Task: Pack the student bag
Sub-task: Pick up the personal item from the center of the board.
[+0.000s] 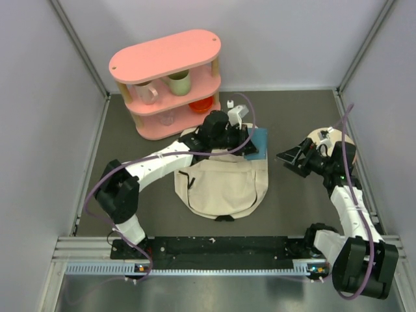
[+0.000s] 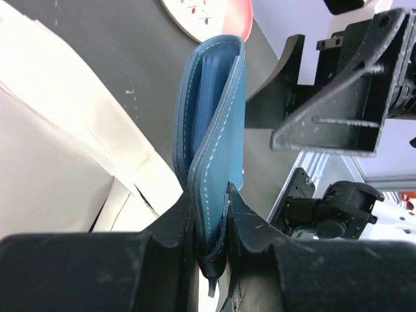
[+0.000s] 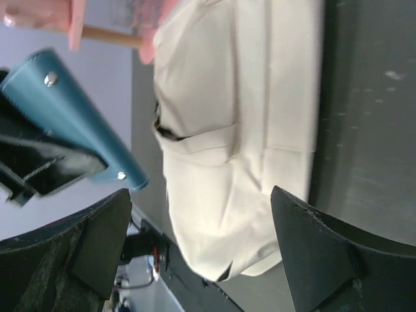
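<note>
The blue stitched case (image 2: 211, 130) is clamped in the left gripper (image 2: 211, 221) beside the student bag (image 1: 224, 185) — the right gripper (image 3: 200, 195) is spread wide, empty — dark grey table (image 1: 292, 208), pale walls (image 1: 292, 39).

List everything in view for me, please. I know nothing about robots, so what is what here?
student bag: one, cream, lying at the middle of the table
case: one, blue, at the bag's far right corner, held by the left gripper
shelf: one, pink, far left
mug: one, clear pinkish, upper tier of the shelf
cup: one, pale green, upper tier
bowl: one, orange, lower tier
glass: one, clear, lower tier
plate: one, white with a pink rim, at the right, partly under the right arm
table: one, dark grey
left gripper: black, shut on the case
right gripper: black, open, empty, right of the bag
</note>
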`<state>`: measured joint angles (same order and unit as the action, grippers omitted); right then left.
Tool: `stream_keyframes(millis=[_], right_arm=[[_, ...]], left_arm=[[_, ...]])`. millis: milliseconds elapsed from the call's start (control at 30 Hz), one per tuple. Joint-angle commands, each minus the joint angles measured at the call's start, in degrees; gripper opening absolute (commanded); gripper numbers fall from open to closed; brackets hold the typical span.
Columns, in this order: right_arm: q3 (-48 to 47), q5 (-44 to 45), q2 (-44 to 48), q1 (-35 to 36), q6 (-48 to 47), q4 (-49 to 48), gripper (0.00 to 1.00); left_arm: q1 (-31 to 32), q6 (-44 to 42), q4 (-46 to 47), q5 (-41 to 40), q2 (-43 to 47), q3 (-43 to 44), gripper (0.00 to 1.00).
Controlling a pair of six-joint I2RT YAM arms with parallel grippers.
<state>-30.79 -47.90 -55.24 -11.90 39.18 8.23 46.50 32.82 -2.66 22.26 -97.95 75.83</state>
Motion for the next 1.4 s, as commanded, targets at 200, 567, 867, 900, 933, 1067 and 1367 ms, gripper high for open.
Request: stream_keyframes(millis=[200,567,867,900,933,1067,1367], right_arm=[[-1.7,-5.8,2.0,11.5,6.4,-16.8,0.83],[-1.0,-7.3,-2.1,14.9,7.0,-21.0,0.66],[-0.1,-10.1,-6.4,16.6,10.8,-29.0,0.45],[0.0,-10.4,-6.6,16.6,11.0,-29.8,0.37],[-0.1,-11.0,-7.0,16.7,11.2,-30.1,0.33],[0.5,-10.1,-6.2,16.9,11.0,-29.7,0.12],[1.1,-9.0,-5.6,17.0,9.4,-27.4,0.04]], left_arm=[[-0.4,3.9,9.5,6.6,3.3,-5.2,0.19],[-1.9,5.3,13.4,10.7,5.5,-7.3,0.18],[-2.4,7.5,17.4,13.5,4.9,-8.6,0.18],[-2.4,7.6,17.6,13.5,5.0,-8.7,0.18],[-2.6,7.8,17.8,13.4,5.0,-8.9,0.18],[-3.1,7.6,17.3,12.9,5.1,-9.2,0.26],[-4.8,6.0,15.1,8.9,8.7,-12.4,0.75]])
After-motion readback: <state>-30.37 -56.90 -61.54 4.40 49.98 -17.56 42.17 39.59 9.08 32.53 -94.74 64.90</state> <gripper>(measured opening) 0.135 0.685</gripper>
